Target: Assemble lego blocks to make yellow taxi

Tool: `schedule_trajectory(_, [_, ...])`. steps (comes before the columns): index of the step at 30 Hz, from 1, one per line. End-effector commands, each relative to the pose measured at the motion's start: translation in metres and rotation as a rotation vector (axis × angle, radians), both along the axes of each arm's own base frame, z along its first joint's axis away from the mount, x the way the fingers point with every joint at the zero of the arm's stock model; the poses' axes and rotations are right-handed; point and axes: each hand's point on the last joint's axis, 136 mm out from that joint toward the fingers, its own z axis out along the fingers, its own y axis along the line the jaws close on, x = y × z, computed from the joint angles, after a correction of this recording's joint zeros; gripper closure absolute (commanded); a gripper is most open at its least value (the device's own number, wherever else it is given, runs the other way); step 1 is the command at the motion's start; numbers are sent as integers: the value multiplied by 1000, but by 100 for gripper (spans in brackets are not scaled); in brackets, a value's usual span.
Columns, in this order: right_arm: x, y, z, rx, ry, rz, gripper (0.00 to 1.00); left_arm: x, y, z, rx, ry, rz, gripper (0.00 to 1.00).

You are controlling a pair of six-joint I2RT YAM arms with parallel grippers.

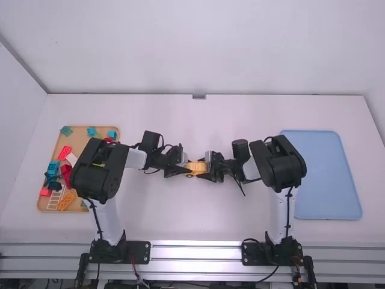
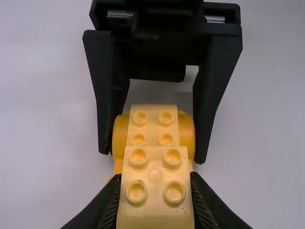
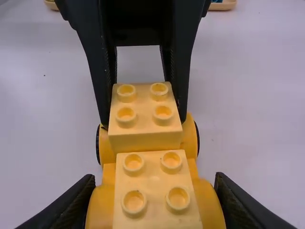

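1. Clamping with the black two-finger left gripper (image 1: 185, 169) onto the sides of a pale yellow, square plastic block with four round studs (image 3: 145, 117).
2. Squeezing with the black two-finger right gripper (image 1: 209, 169) against the rounded wheel arches of a bright yellow plastic car body (image 3: 108, 174), one finger on each side.
3. Facing each other above the middle of the smooth white table (image 1: 180, 223), with the car body between both grippers; cannot tell whether touching the tabletop or held just over it.
4. Carrying the square block on top, near the black wheels (image 3: 98, 143) at the left gripper's end; cannot tell whether pressed fully down.
5. Bearing also a lower, pale yellow studded block (image 3: 153, 188) between the arches at the right gripper's end, just beside the square block and a step beneath its top.
6. Lying at the table's left: a tan rectangular tray (image 1: 78, 139), holding a red studded brick (image 1: 65, 153), blue plastic blocks (image 1: 53, 168), a white plastic ladder (image 1: 55, 197) and an orange openwork plastic piece (image 1: 66, 201), among other coloured pieces.
7. Lying at the table's right: a flat, light blue rectangular tray (image 1: 325, 174), beyond the right arm.
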Motion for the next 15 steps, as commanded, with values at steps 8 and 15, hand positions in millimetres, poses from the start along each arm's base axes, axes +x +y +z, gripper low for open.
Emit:
schedule_trajectory(8, [4, -4, -10, -36, 15, -34, 52, -3, 0, -7, 13, 24, 1, 68])
schedule_trajectory(15, [3, -4, -10, -36, 15, -33, 51, -3, 0, -7, 13, 22, 1, 62])
